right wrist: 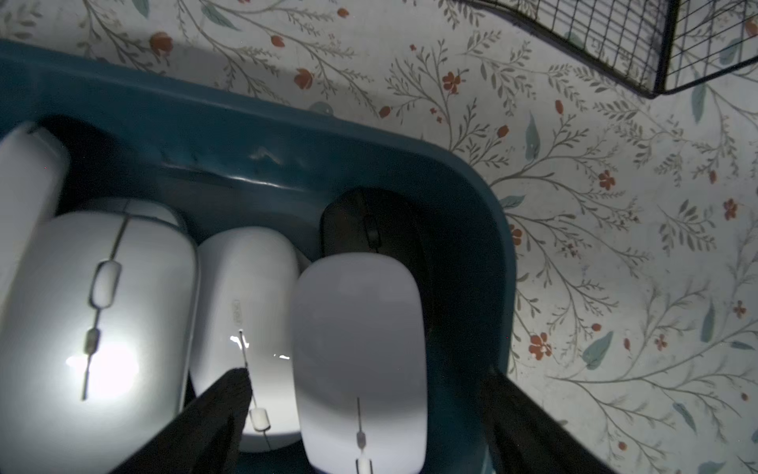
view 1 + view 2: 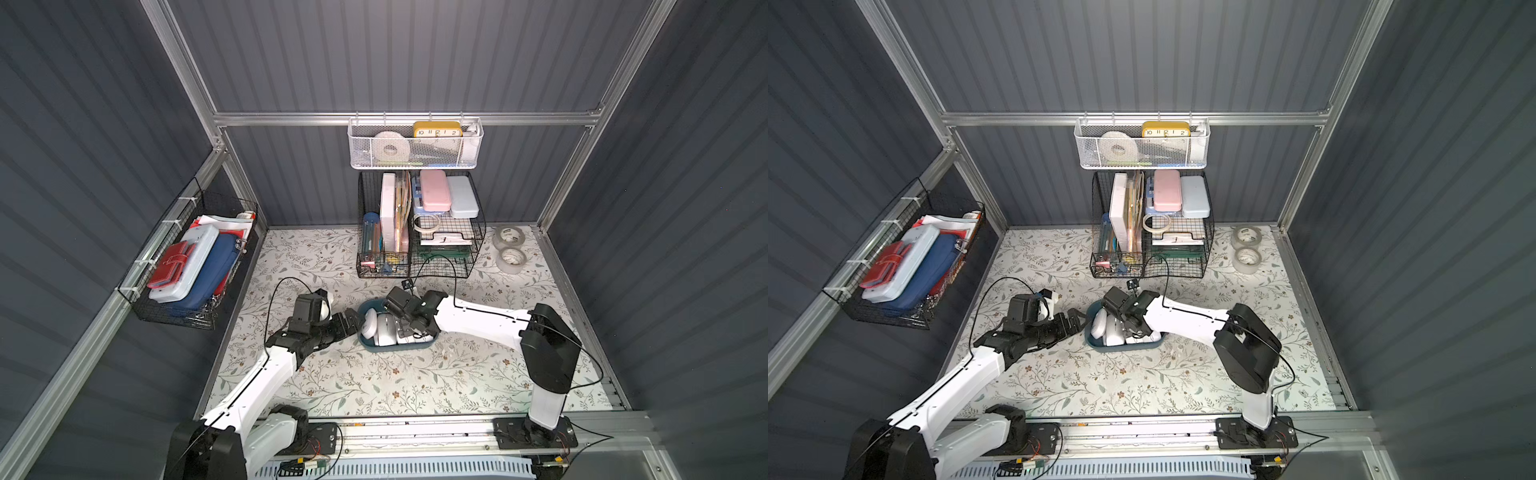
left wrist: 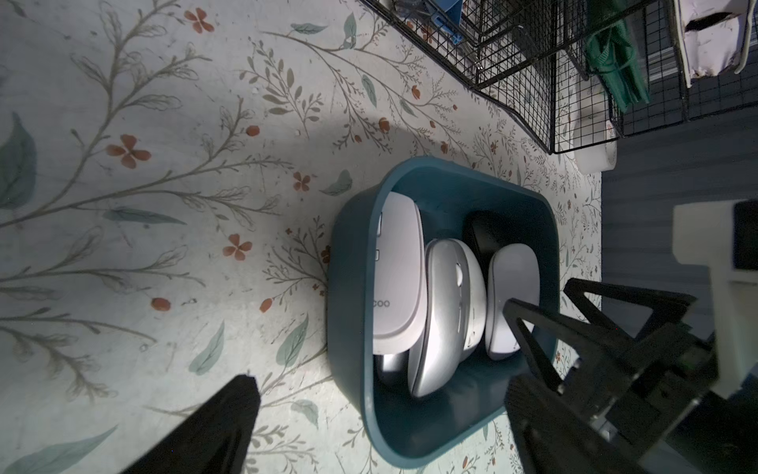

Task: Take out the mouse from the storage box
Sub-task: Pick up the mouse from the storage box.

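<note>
The teal storage box (image 2: 399, 350) (image 2: 1121, 348) (image 3: 352, 262) (image 1: 254, 135) sits mid-mat with several mice side by side in it: white and silver ones and a black one (image 1: 373, 221). My right gripper (image 1: 367, 373) (image 2: 400, 329) is above the box and open. Its fingers (image 1: 229, 394) are spread above a white mouse (image 1: 361, 328) (image 3: 510, 287) without visibly pressing it. My left gripper (image 3: 381, 390) (image 2: 351, 322) is open at the box's left end. One finger (image 3: 234, 410) is over the mat outside the wall, and the box's end lies between the jaws.
Black wire baskets (image 2: 419, 249) full of stationery stand behind the box. A white mesh basket (image 2: 415, 145) hangs above them. Two tape rolls (image 2: 510, 249) lie at the back right. Another black wire basket (image 2: 187, 266) is fixed to the left wall.
</note>
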